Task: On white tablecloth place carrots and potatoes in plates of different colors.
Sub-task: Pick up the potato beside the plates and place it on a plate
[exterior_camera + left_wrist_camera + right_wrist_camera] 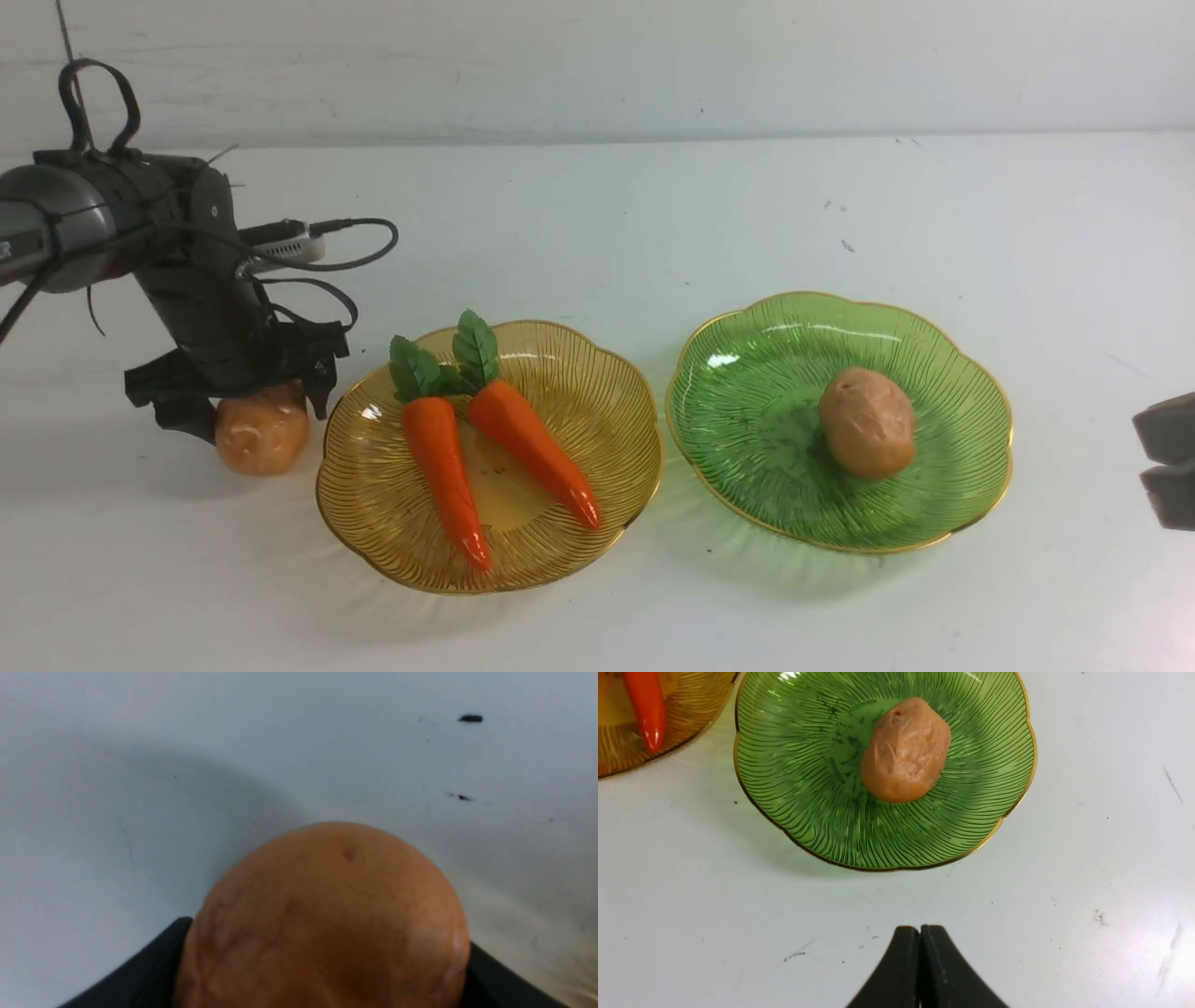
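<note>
**Left gripper astride a loose potato, right gripper closed near the green plate**

Front view: the left gripper (254, 415) stands with its jaws spread wide over the loose potato (261, 437), which sits on the surface (840, 616). Just beside it, the yellow plate (373, 523) holds the nearer carrot (446, 467) and the farther carrot (532, 448). Closer to the right gripper (1167, 464), the green plate (747, 392) holds the plated potato (866, 422). Left wrist view: the loose potato (327, 924) fills the gap between the dark fingers (140, 975); whether they press it I cannot tell. Right wrist view: the right gripper (920, 938) is fully closed and empty, with the green plate (808, 788) ahead of its tips, apart.
</note>
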